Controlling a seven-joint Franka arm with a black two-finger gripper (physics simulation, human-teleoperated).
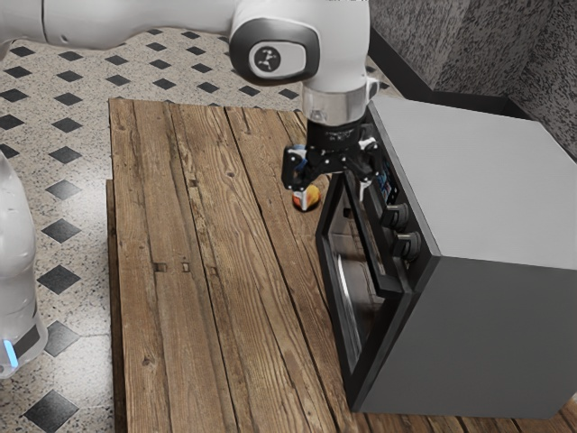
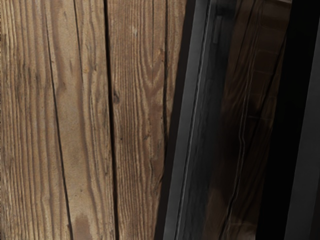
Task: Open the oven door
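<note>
"Oven door (image 1: 353,302) — where is it standing?"

"It is facing the wooden table's (image 1: 194,271) long edge at the exterior view's left. It is looking almost shut, but I am not being sure. Its long handle (image 1: 367,236) is running roughly alongside this edge."

"And the claw (image 1: 334,198), please?"

"It is hanging released, with its fingers standing wide apart around the handle's far end. From there, most of the handle is lying away from the table's far edge — the coming grip is depending on this. Touching, I cannot tell."

"How is the arm (image 1: 347,45) holding itself?"

"It is reaching over from the exterior view's left and pointing the claw downward."
</note>
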